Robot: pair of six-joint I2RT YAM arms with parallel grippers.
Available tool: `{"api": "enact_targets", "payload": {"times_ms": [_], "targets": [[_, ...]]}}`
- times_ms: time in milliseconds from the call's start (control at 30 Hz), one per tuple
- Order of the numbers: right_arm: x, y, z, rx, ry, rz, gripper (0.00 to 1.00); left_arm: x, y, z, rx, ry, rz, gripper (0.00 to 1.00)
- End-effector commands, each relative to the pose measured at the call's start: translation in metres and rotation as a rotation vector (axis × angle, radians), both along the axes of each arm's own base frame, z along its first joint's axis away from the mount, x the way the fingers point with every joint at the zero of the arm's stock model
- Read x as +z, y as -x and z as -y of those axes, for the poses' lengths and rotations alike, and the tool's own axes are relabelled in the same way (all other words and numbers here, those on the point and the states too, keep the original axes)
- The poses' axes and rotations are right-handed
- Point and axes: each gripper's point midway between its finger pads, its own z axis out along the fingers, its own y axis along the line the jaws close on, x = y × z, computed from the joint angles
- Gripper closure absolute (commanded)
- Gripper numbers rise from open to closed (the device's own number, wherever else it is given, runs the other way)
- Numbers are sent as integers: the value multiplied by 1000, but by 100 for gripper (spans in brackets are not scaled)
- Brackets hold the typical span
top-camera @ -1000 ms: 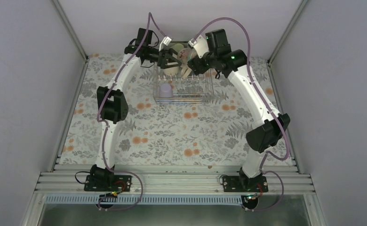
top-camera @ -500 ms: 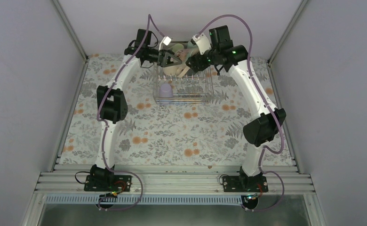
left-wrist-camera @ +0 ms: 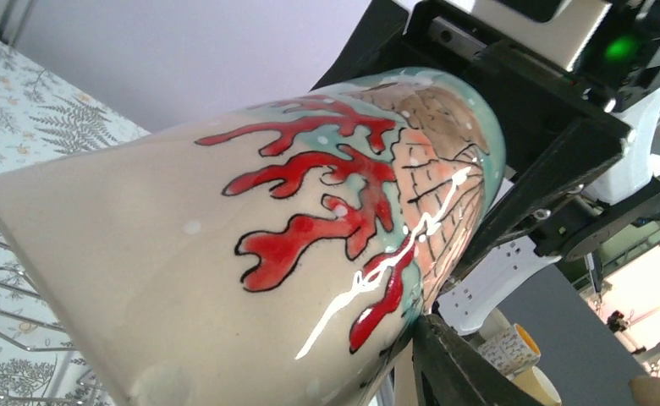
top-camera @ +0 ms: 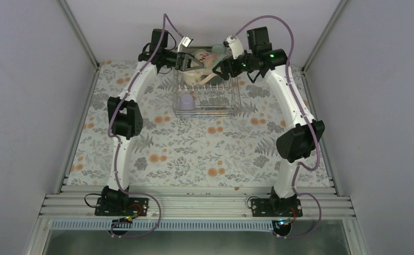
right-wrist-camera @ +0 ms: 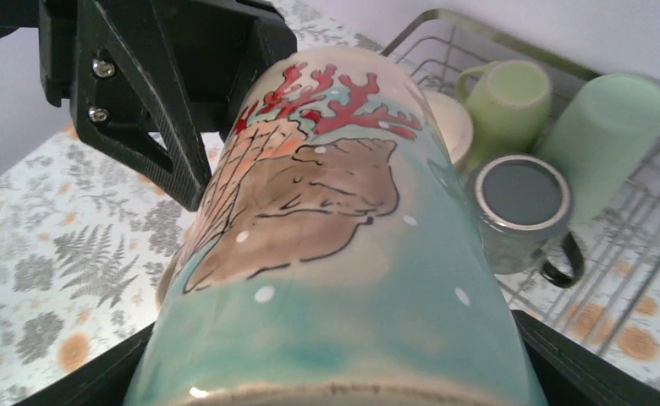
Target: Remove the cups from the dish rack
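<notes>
A beige cup (top-camera: 204,60) with red coral and shell markings hangs on its side above the far end of the dish rack (top-camera: 231,104). My right gripper (top-camera: 222,66) is shut on its teal base end (right-wrist-camera: 335,304). From the other side my left gripper (top-camera: 193,62) has closed round its cream rim end (left-wrist-camera: 140,254), and one finger (left-wrist-camera: 453,364) presses against its wall. Inside the rack stand a lavender cup (top-camera: 186,101), a pale green mug (right-wrist-camera: 506,100), a pale green cup (right-wrist-camera: 606,135), an upside-down dark grey-green mug (right-wrist-camera: 519,203) and a cream cup (right-wrist-camera: 452,127), partly hidden.
The rack sits at the far middle of the floral tablecloth (top-camera: 194,149), close to the back wall. Grey walls and metal rails (top-camera: 83,48) enclose the table on the left, right and back. Both arms arch over the rack's far end.
My left jaws have narrowed round the beige cup. Both grippers and the cup have stayed about where they were.
</notes>
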Motion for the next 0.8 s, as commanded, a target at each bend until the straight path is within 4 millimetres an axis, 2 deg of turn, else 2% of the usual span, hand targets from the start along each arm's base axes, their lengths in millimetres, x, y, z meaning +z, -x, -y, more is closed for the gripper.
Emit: {"api": "enact_targets", "payload": {"times_ms": [0,133,200,333,400,533,633,767], "targets": [[2,-19,-32,74,-168,-19,78,82,75,11,-258,133,156,59],[-11,-17,-40,123,-208,-78,78,85,80,13,-265,134,161,63],[-16,-17,-43,132,-219,-98,77,86,81,15,-267,130,160,70],[-25,-17,-48,160,-234,-129,66,86,83,17,-274,124,149,75],[-29,-15,-50,176,-241,-143,64,88,86,18,-279,124,150,76],[-38,-22,-52,170,-241,-156,62,91,92,21,-289,113,145,84],[-43,-26,-52,164,-234,-159,58,95,97,21,-290,115,151,97],[-47,-32,-50,154,-221,-149,57,98,101,19,-287,116,154,98]]}}
